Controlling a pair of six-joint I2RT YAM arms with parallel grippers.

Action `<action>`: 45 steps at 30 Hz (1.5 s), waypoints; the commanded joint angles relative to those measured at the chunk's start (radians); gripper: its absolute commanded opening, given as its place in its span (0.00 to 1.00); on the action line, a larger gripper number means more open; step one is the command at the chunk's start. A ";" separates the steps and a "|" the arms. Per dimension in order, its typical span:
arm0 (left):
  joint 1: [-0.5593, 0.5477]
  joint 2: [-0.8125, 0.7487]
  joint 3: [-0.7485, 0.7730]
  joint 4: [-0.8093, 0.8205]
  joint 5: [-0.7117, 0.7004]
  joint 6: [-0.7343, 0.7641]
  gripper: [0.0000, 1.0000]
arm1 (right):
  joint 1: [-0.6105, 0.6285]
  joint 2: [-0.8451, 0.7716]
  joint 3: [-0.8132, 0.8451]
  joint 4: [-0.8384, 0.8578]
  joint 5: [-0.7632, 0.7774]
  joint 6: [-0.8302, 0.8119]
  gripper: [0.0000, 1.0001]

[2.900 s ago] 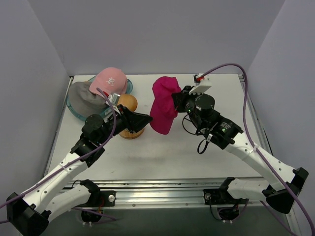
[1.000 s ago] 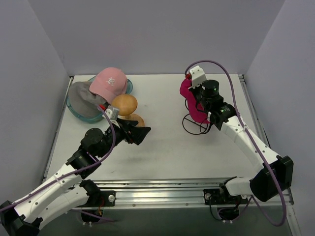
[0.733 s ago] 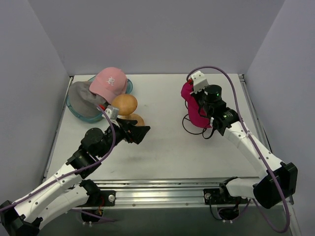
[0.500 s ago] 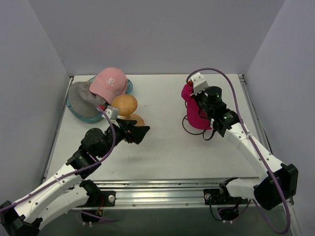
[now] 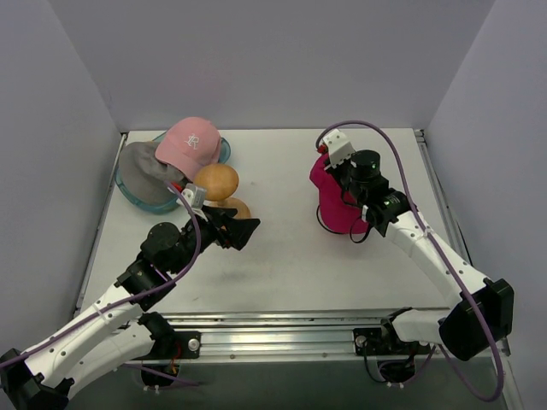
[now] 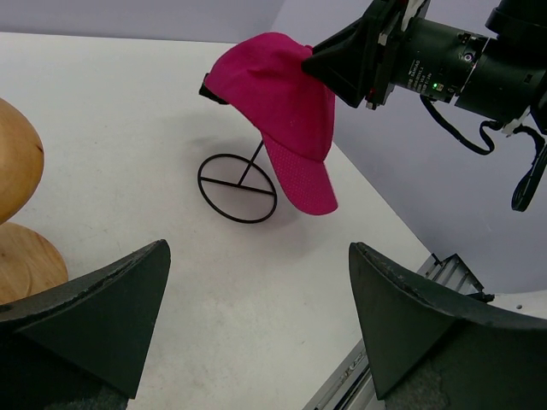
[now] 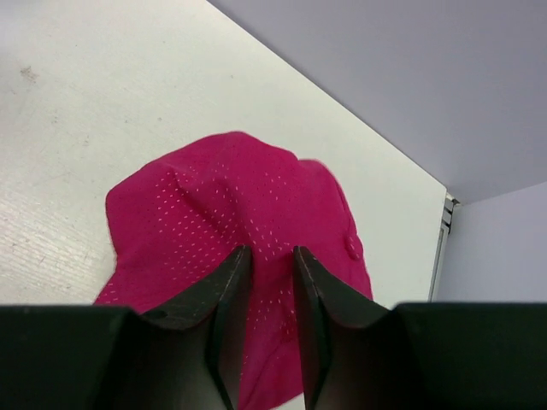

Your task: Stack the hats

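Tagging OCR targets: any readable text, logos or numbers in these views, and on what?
White logo on the light pink cap: too small to read.
magenta cap: no text shows.
No other lettering or numbers can be seen in any view, except small white print on my right gripper's black barrel, too small to read.

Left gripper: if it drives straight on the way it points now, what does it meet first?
Likely the black wire stand carrying the magenta cap, with bare table before it. The wooden hat stand sits off to the left gripper's side. Height is unclear.
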 commanded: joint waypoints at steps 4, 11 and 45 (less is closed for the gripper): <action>-0.005 -0.015 0.007 0.008 -0.010 0.014 0.94 | 0.012 -0.010 0.029 0.087 0.028 0.050 0.27; -0.005 -0.015 0.006 0.007 -0.014 0.014 0.94 | 0.013 0.009 0.075 0.115 0.049 0.325 0.34; -0.013 -0.190 -0.056 -0.024 -0.194 0.012 0.94 | 0.323 0.503 0.350 -0.223 0.862 0.465 0.34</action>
